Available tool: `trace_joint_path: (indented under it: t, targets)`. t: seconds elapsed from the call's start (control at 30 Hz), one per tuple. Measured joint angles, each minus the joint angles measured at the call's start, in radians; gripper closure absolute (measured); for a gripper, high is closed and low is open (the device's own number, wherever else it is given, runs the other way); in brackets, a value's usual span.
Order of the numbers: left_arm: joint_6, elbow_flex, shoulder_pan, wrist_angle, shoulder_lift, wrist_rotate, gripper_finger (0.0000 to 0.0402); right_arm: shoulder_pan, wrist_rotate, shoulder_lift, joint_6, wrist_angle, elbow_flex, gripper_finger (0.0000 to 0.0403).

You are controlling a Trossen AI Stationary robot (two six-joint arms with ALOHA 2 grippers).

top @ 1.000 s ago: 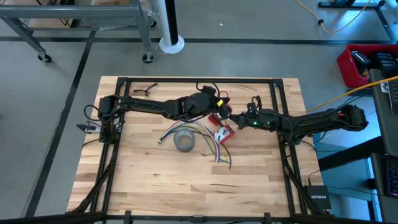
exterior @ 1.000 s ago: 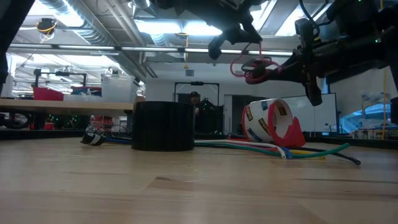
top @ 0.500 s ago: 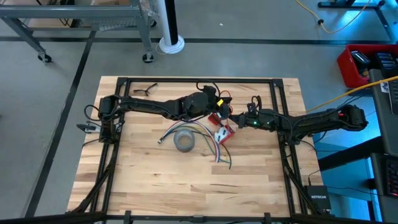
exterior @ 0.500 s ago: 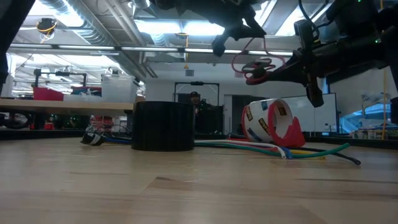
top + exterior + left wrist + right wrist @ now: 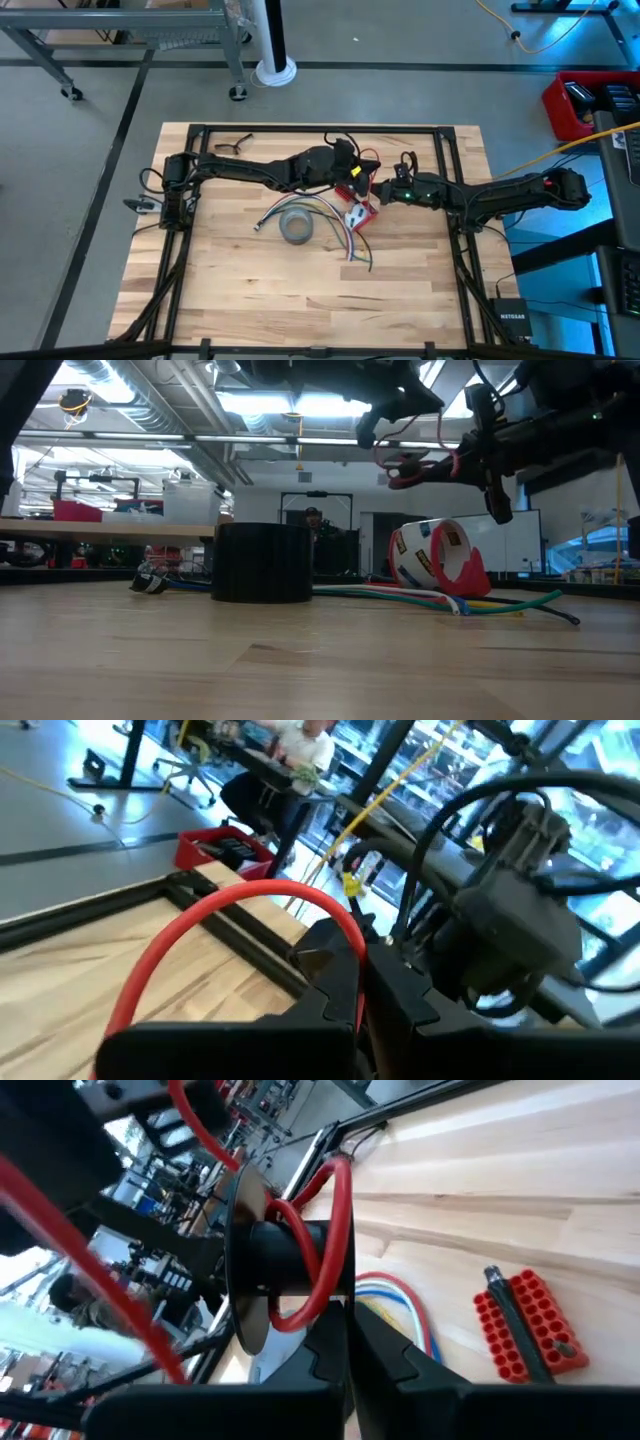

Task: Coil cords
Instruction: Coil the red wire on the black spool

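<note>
A thin red cord runs in loops above the table's middle, between my two grippers. My left gripper, reaching from the table's left, is shut on the cord. My right gripper, reaching from the right, is shut at a small black spool. The red cord is wound around the spool's core. Both hang well clear of the wood. My left gripper pinches the red cord between its two fingers, a single strand. The fingers come about level from the table's left. The cord arcs slack away from them, clear of the table. My right gripper has the black spool by its end beside the fingertips. The fingers come nearly level from the table's right, and the fingers themselves partly hide the contact. The spool is lifted clear, its axis across the fingers.
A grey tape roll lies below the left gripper, near the table's middle. Beside it are a red tape dispenser and a bundle of coloured cords. A red holed block lies on the wood. Glasses rest at the far left.
My left gripper has turned at the wrist, and its tip has swung a little toward the table's far right. The red loops between the grippers have risen slightly. Both grippers stay shut.
</note>
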Motion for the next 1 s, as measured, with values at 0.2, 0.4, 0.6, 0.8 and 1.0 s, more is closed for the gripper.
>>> trace_joint_path:
  t: [0.2, 0.4, 0.6, 0.8, 1.0]
  targets:
    - [0.010, 0.013, 0.014, 0.009, 0.000, 0.108, 0.0400, 0.000, -0.013, 0.035, -0.010, -0.026, 0.004, 0.0400]
    - [0.010, 0.047, 0.019, -0.005, 0.000, 0.191, 0.0400, 0.000, -0.020, 0.069, -0.010, -0.032, 0.003, 0.0400]
    - [0.010, 0.063, 0.019, -0.004, 0.000, 0.257, 0.0400, 0.000, -0.020, 0.069, -0.011, -0.030, 0.003, 0.0400]
    - [0.009, 0.063, 0.018, -0.004, 0.000, 0.330, 0.0400, 0.000, -0.019, 0.069, -0.011, -0.032, 0.003, 0.0400]
    - [0.006, 0.063, 0.011, -0.004, 0.000, 0.425, 0.0400, 0.000, -0.004, 0.069, 0.034, -0.024, 0.003, 0.0400]
